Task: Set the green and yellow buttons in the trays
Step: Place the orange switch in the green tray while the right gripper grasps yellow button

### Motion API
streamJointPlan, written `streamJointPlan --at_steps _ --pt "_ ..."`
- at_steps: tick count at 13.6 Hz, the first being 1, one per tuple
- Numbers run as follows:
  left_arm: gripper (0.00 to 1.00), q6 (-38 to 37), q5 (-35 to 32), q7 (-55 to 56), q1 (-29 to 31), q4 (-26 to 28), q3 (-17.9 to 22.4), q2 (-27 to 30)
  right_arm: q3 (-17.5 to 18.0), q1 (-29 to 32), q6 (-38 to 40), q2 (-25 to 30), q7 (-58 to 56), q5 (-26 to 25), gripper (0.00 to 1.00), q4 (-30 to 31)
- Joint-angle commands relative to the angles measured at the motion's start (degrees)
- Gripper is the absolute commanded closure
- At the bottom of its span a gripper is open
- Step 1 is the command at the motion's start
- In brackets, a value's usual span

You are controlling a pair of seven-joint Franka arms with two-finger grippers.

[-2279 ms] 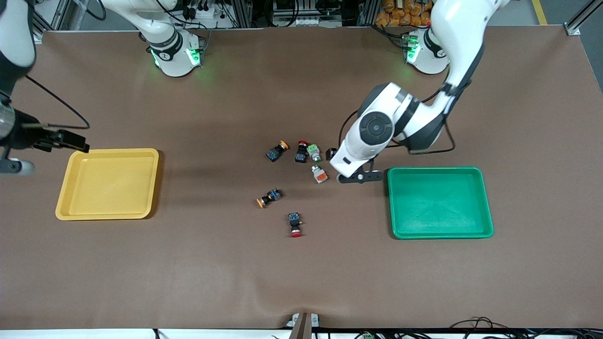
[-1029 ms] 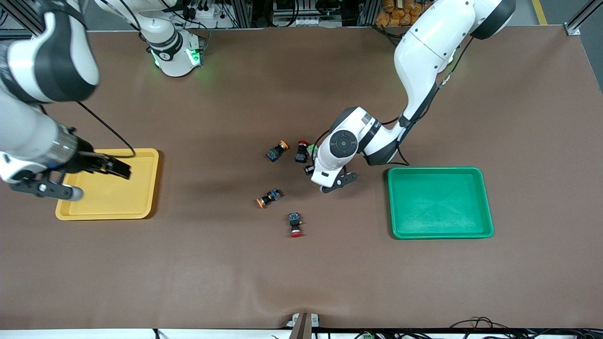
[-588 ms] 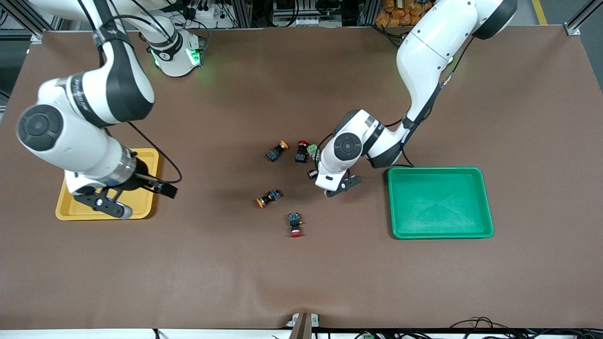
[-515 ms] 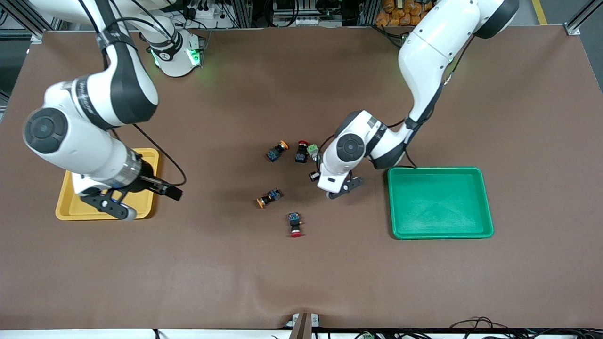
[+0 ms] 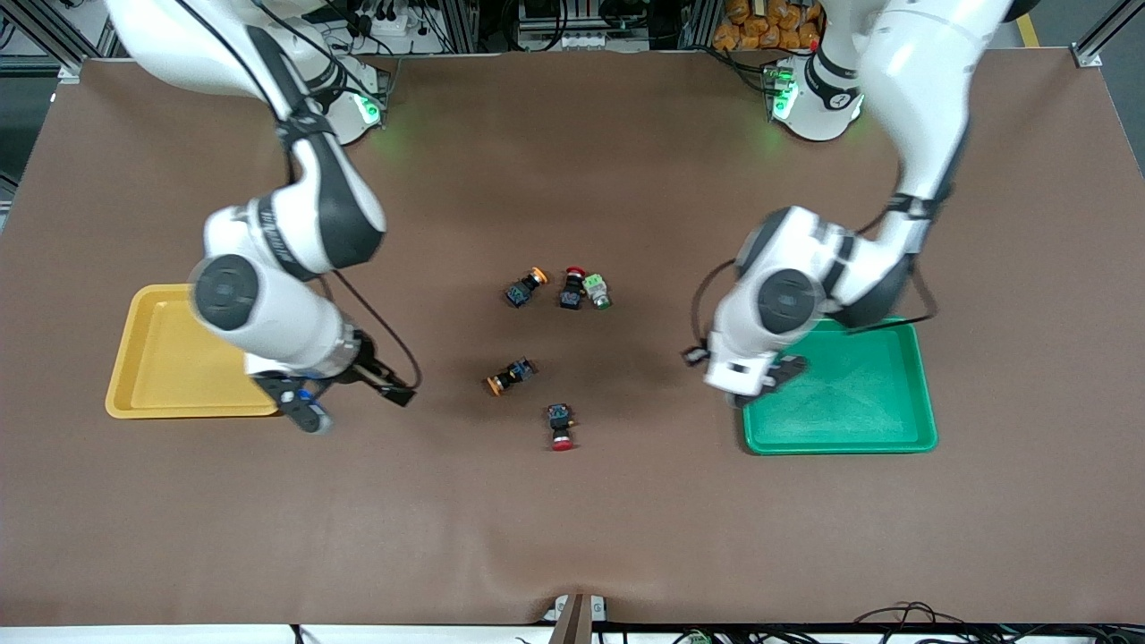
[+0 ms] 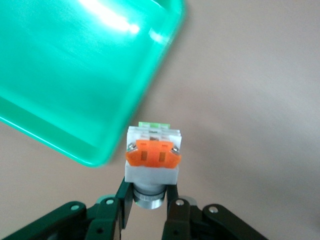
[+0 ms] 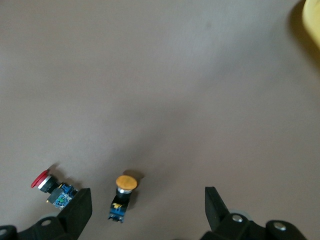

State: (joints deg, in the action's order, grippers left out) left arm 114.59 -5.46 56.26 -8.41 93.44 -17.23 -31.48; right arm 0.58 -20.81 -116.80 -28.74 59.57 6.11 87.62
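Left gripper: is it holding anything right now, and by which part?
Yes. The left gripper grips a white-bodied switch with an orange block by its metal collar end, at the green tray corner.

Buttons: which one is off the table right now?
The white-bodied button with the orange block, shut in the left gripper over the green tray edge. The others lie on the mat.

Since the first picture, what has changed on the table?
The left gripper took the white switch with the orange block from the cluster and carried it to the green tray's rim. The right gripper, jaws open, swung from the yellow tray toward the yellow-capped switch. The other switches and both trays stayed put.
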Motion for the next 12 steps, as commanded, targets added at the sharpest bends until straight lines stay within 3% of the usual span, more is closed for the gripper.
streamJointPlan --at_steps 1,5,11,12 --pt "1.00 -0.16 -4.10 -1.77 4.45 2.88 -0.44 -0.51 -0.41 -3.97 -1.31 -3.33 6.85 -0.13 0.00 -1.40" --pt "1.00 0.54 -5.79 -3.17 8.84 4.29 -0.44 -2.35 -0.41 -8.54 -7.28 -8.43 16.53 -0.13 0.00 -1.48" --pt "1.00 5.82 -6.58 -17.74 18.24 4.82 -0.44 -5.70 -0.41 -10.65 -13.70 -12.74 16.81 0.04 0.00 -1.48" --pt "0.60 5.82 -6.58 -19.77 18.78 4.82 -0.44 -5.61 -0.41 -11.09 -14.67 -13.62 16.81 0.04 0.00 -1.48"
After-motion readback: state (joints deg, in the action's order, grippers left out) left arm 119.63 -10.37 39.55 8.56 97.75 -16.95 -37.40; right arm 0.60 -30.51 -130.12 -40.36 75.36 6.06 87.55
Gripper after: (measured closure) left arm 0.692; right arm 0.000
